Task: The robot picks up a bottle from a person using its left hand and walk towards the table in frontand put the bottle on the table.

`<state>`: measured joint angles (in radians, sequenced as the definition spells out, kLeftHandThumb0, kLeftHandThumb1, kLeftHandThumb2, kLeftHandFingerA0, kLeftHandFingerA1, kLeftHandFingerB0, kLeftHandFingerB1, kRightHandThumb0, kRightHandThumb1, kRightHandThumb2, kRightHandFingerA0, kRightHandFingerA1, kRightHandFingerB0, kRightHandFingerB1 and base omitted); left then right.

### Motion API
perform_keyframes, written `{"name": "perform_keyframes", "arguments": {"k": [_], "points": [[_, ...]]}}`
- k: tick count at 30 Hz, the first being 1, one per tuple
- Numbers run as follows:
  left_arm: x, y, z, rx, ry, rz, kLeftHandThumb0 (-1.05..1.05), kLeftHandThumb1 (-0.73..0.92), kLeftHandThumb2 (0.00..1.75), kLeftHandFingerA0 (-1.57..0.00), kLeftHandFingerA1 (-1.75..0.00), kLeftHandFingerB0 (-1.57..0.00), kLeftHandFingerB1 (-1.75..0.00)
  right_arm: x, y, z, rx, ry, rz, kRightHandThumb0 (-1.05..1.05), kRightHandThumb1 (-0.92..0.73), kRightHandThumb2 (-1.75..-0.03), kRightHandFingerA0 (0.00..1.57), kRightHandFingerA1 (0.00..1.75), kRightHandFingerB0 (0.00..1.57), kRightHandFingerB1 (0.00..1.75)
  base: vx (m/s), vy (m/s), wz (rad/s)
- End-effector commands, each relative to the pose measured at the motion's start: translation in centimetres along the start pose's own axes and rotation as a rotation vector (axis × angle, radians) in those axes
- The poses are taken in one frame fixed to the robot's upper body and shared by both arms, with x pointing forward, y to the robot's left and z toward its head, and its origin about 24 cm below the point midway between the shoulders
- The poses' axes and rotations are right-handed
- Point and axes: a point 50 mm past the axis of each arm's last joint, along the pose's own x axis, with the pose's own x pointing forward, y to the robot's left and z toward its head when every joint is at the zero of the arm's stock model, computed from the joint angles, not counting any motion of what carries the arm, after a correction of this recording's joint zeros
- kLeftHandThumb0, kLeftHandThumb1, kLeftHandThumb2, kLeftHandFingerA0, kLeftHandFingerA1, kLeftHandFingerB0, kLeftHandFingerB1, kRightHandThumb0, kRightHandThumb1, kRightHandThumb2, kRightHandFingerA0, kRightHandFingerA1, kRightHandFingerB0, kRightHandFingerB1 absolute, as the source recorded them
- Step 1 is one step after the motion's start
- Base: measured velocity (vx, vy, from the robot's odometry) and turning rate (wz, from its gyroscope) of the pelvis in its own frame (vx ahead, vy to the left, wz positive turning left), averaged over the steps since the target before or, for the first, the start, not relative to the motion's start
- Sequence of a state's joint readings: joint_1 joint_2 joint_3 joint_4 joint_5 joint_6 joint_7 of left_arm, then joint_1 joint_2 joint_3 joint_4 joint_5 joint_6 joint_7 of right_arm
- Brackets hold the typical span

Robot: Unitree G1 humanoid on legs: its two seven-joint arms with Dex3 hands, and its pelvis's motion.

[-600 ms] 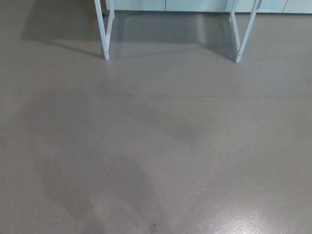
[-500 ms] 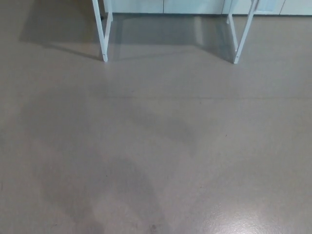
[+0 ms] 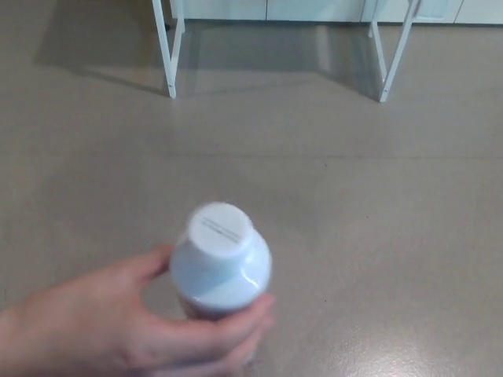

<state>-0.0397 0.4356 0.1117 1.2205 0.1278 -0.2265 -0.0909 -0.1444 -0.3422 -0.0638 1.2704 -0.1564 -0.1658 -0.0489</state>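
Person's hand at lower left of the frame, holding a white-capped pale plastic bottle upright, cap facing the camera. Thumb on one side, fingers curled round the lower body on the other, so cap and shoulder are free. Reads as an offer: bottle held up for a take. It sits lower centre of the frame, off the floor, carried by the person's grip only.

Neither robot hand shows, left or right, so can't tell if released or clenched. Handover not yet done, by my read.

Top of the frame: two white metal legs, left leg and right leg, of the worktop ahead. Its top is cut off. Well apart from the bottle, grey glossy floor between.

Next move likely: left hand closes on the free upper body, clear of the person's fingers.
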Motion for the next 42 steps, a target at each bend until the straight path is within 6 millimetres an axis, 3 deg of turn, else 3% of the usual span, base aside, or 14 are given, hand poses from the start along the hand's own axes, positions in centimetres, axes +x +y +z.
{"name": "perform_keyframes", "arguments": {"k": [1,7,10,11,12,13,14,15,17,19,23,25,36,42], "points": [[-0.2,0.9,-0.2,-0.011,-0.014,0.010,-0.33,0.69,0.62,-0.43,-0.38,-0.28,-0.32,0.0,-0.5,-0.3,0.006,0.009,-0.018,-0.28,-0.67,-0.59,0.76,0.52,0.49,0.40,0.00,0.000,0.00],[-0.2,0.8,-0.3,-0.057,-0.010,0.004,-0.33,0.68,0.62,-0.38,-0.37,-0.27,-0.32,-0.1,-0.5,-0.4,-0.003,0.009,-0.022,-0.28,-0.66,-0.59,0.80,0.52,0.52,0.40,0.00,0.000,0.00],[-0.3,0.6,0.2,-0.069,-0.065,-0.007,-0.43,0.52,0.67,-0.32,-0.41,-0.21,-0.36,-0.1,-0.4,-0.5,0.003,0.018,-0.018,-0.29,-0.65,-0.59,0.78,0.52,0.51,0.40,0.00,0.000,0.00],[-0.5,0.2,1.8,-0.041,-0.185,-0.058,-0.46,0.49,0.65,-0.17,-0.37,-0.12,-0.32,-0.1,-0.4,-0.6,-0.008,0.021,-0.017,-0.30,-0.65,-0.59,0.78,0.52,0.54,0.41,0.00,0.000,0.00],[-0.8,-0.3,2.8,-0.044,-0.268,-0.102,-0.25,0.40,0.90,-0.01,-0.48,0.00,-0.47,-0.1,-0.4,-0.7,-0.014,0.023,-0.016,-0.30,-0.65,-0.59,0.77,0.52,0.54,0.41,0.00,0.000,0.00],[-1.1,-0.5,3.2,-0.063,-0.309,-0.128,-0.25,0.40,0.90,-0.01,-0.48,0.00,-0.47,-0.2,-0.4,-0.9,-0.016,0.025,-0.016,-0.30,-0.65,-0.59,0.77,0.52,0.54,0.41,0.00,0.000,0.00],[-2.0,-1.1,4.6,-0.034,-0.443,-0.188,-0.48,0.43,0.64,-0.10,-0.37,-0.08,-0.30,-0.2,-0.4,-0.9,-0.021,0.028,-0.014,-0.29,-0.65,-0.59,0.75,0.51,0.52,0.41,0.00,0.000,0.00],[-3.2,-1.8,6.6,0.000,-0.574,-0.268,-0.57,0.37,0.69,-0.09,-0.40,-0.01,-0.26,-0.2,-0.4,-1.0,-0.019,0.032,-0.012,-0.30,-0.67,-0.59,0.75,0.51,0.50,0.41,0.00,0.000,0.00],[-6.0,-2.9,9.9,0.109,-0.761,-0.389,-0.64,0.41,0.75,-0.04,-0.37,-0.10,-0.18,-0.2,-0.4,-1.1,-0.024,0.037,-0.012,-0.30,-0.67,-0.60,0.76,0.51,0.50,0.40,0.00,0.000,0.00],[-7.5,-3.4,11.3,0.139,-0.836,-0.433,-0.63,0.41,0.77,-0.03,-0.37,-0.08,-0.19,-0.2,-0.4,-1.1,-0.026,0.033,-0.012,-0.29,-0.67,-0.60,0.75,0.51,0.50,0.40,0.00,0.000,0.00],[-13.2,-5.2,16.7,0.199,-1.105,-0.553,-0.61,0.38,0.78,-0.01,-0.34,-0.03,-0.18,-0.2,-0.3,-1.1,-0.019,0.036,-0.007,-0.30,-0.65,-0.59,0.75,0.52,0.53,0.41,0.00,0.000,0.00],[-14.4,-5.5,17.9,0.212,-1.149,-0.576,-0.62,0.38,0.78,-0.01,-0.34,-0.02,-0.18,-0.1,-0.3,-0.8,-0.013,0.031,-0.005,-0.30,-0.64,-0.58,0.73,0.51,0.53,0.41,0.00,0.000,0.00],[-17.6,-7.8,21.7,0.279,-1.233,-0.673,-0.59,0.37,0.75,-0.01,-0.28,0.00,-0.13,0.0,-0.2,-0.3,-0.016,0.032,0.004,-0.31,-0.63,-0.58,0.74,0.50,0.54,0.41,0.00,0.000,0.00],[-18.8,-8.5,22.0,0.362,-1.219,-0.688,-0.59,0.37,0.76,-0.01,-0.28,0.00,-0.14,0.1,-0.2,-0.1,-0.031,0.024,0.010,-0.33,-0.63,-0.59,0.77,0.52,0.55,0.42,0.00,0.000,0.00]]}}
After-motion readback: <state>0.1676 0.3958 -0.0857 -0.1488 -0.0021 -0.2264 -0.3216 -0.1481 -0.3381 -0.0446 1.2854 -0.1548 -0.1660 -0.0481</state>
